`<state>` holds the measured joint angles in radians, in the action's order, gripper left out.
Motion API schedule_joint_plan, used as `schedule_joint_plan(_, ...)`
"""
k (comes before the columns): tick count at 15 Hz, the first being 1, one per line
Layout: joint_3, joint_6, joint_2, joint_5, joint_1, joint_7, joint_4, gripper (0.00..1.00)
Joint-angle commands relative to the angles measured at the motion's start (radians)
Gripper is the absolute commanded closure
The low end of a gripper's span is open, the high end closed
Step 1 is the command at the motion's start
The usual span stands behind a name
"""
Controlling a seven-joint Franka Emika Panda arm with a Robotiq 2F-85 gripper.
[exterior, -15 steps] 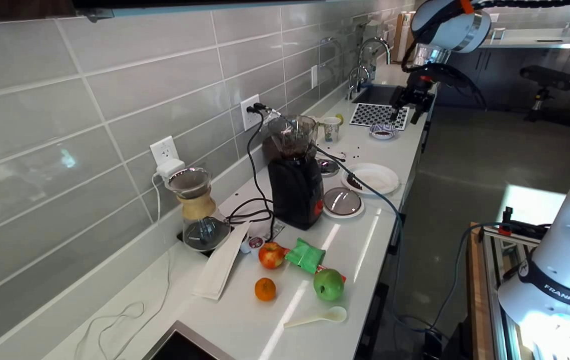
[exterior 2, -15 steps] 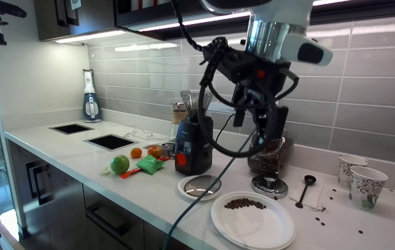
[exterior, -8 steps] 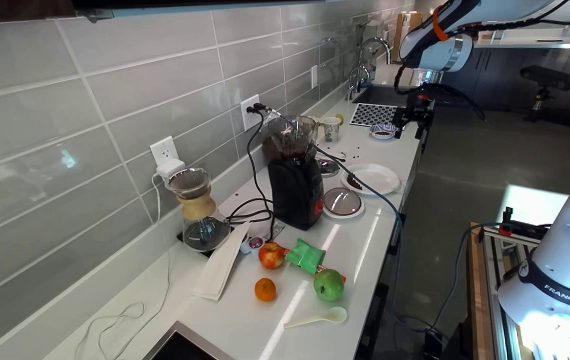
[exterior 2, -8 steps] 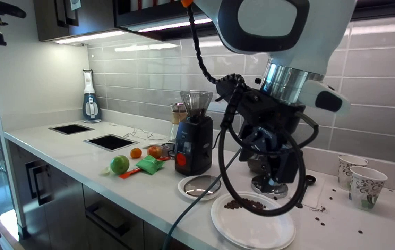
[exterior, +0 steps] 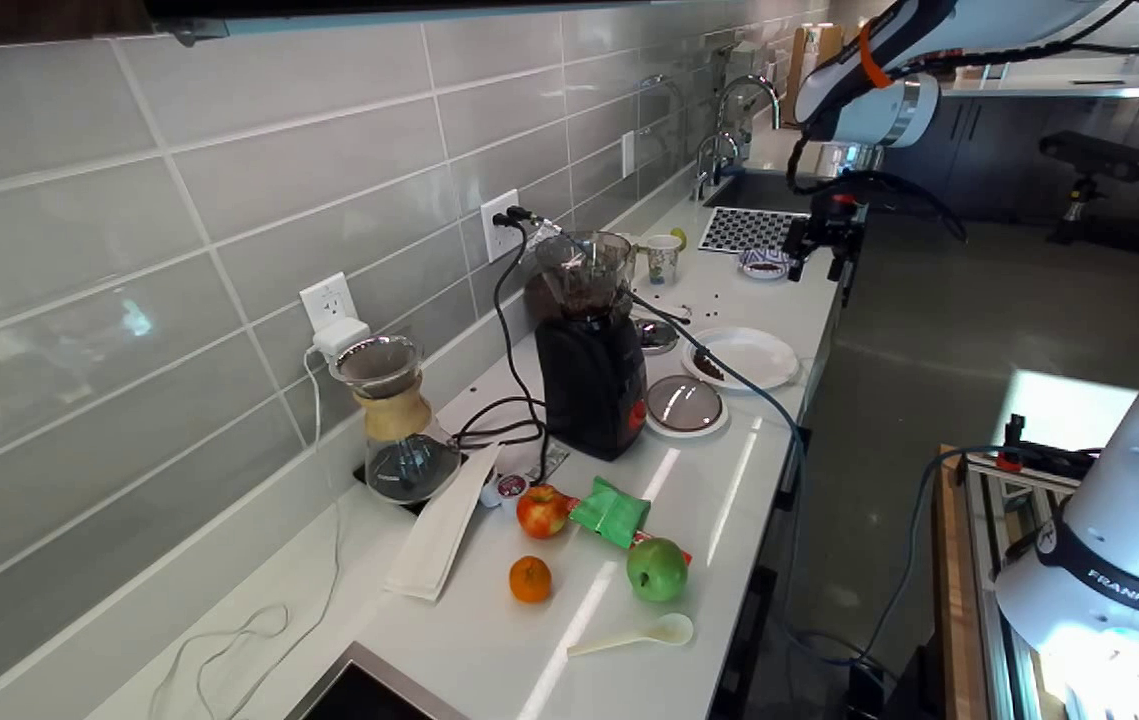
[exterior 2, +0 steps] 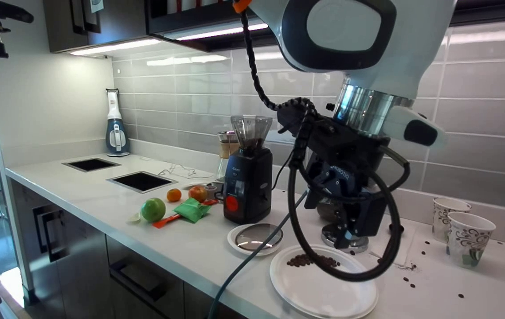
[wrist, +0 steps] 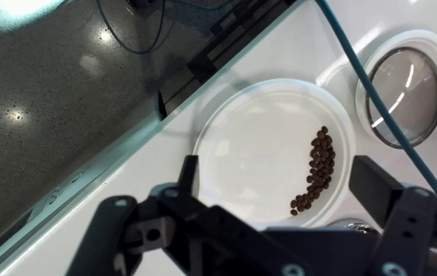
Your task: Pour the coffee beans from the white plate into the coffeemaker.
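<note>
The white plate (exterior 2: 323, 294) lies flat on the counter and shows in both exterior views (exterior: 754, 352). Dark coffee beans (wrist: 320, 165) lie in a curved band along one side of the plate (wrist: 256, 145). The coffeemaker (exterior: 589, 390) stands upright near the wall, black with a red spot and a clear hopper on top; it also shows in an exterior view (exterior 2: 248, 190). My gripper (wrist: 274, 170) is open and empty, pointing down above the counter by the plate. In the wrist view its fingers appear on either side of the plate, apart from it.
A blue cable (exterior 2: 256, 252) hangs across the counter between the plate and the coffeemaker, over a small plate with a round lid (exterior 2: 256, 239). A shiny-lidded jar (exterior 2: 330, 212) is partly hidden behind the gripper. Paper cups (exterior 2: 469, 239), a spoon and loose beans lie nearby.
My gripper has come down toward the counter and tilted to point downward, mostly in the first half second. It has shifted only slightly since. Plate, beans and coffeemaker have not moved.
</note>
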<state>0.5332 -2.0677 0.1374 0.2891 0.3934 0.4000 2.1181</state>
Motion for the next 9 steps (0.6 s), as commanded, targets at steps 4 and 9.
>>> schedule_joint_plan(4, -0.087, -0.098, 0.087, -0.013, 0.116, 0.316, -0.013, 0.00)
schedule_joint_plan(9, -0.139, -0.167, 0.154, 0.111, 0.202, 0.511, -0.028, 0.00)
